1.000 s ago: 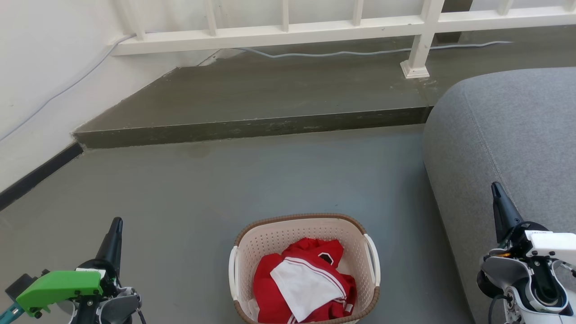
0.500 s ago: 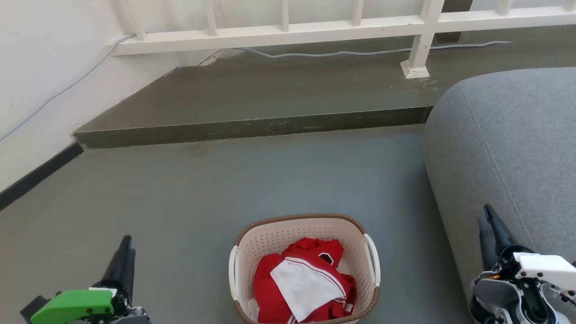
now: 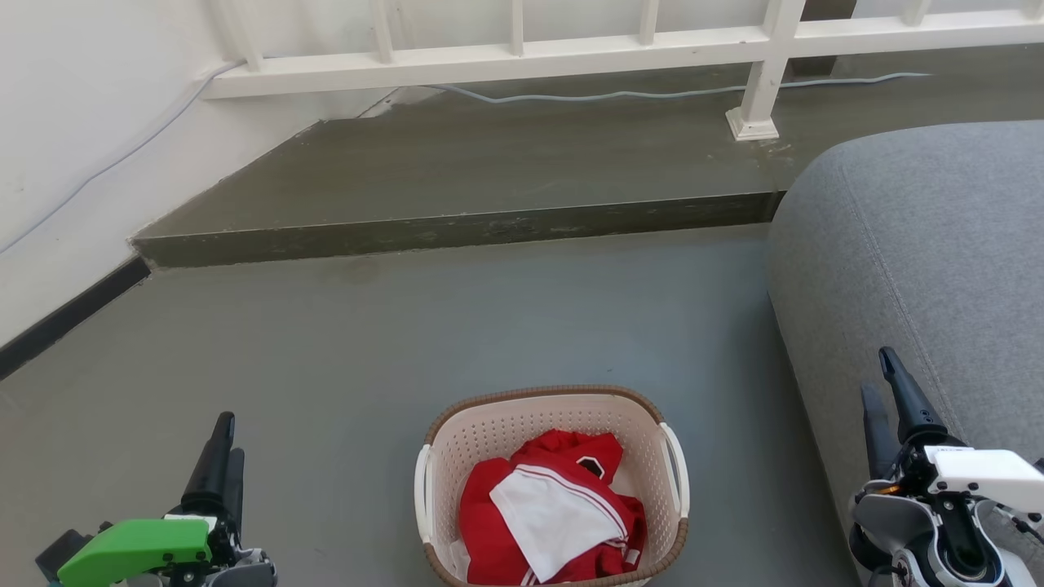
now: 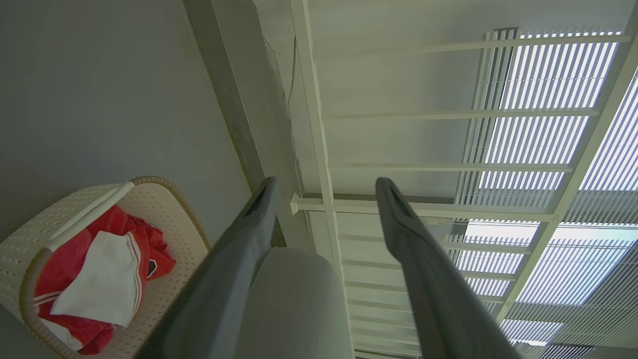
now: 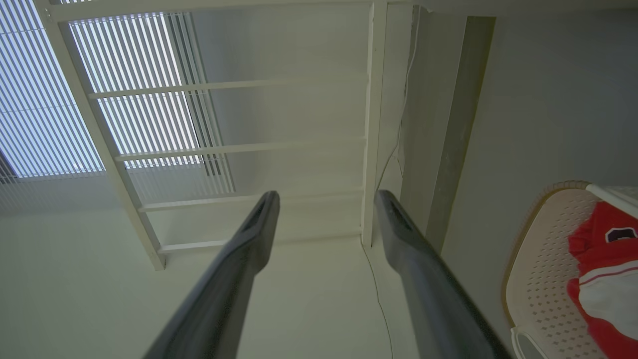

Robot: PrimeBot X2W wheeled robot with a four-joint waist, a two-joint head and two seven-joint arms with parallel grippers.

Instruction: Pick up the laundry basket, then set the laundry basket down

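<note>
The laundry basket [image 3: 522, 424] stands on the grey floor at the bottom middle of the head view, cream with perforated walls, a brown rim and white side handles. Red and white clothes [image 3: 555, 505] lie inside it. My left gripper [image 3: 228, 436] is open to its left, well apart from it, fingers pointing up. My right gripper [image 3: 876, 373] is open to its right, in front of the sofa. The left wrist view has my left gripper [image 4: 325, 182] empty, the basket [image 4: 164, 199] at lower left. In the right wrist view my right gripper [image 5: 326, 194] is empty, the basket [image 5: 538, 259] at lower right.
A grey sofa [image 3: 938, 244] fills the right side, close to the right arm. Beyond the basket a raised dark step [image 3: 457, 228] crosses the floor, with a white railing [image 3: 522, 57] and a cable behind it. A white wall [image 3: 65, 122] runs along the left.
Both grippers have dropped a little lower than a second ago, and each now shows two separate fingers. The basket has not moved.
</note>
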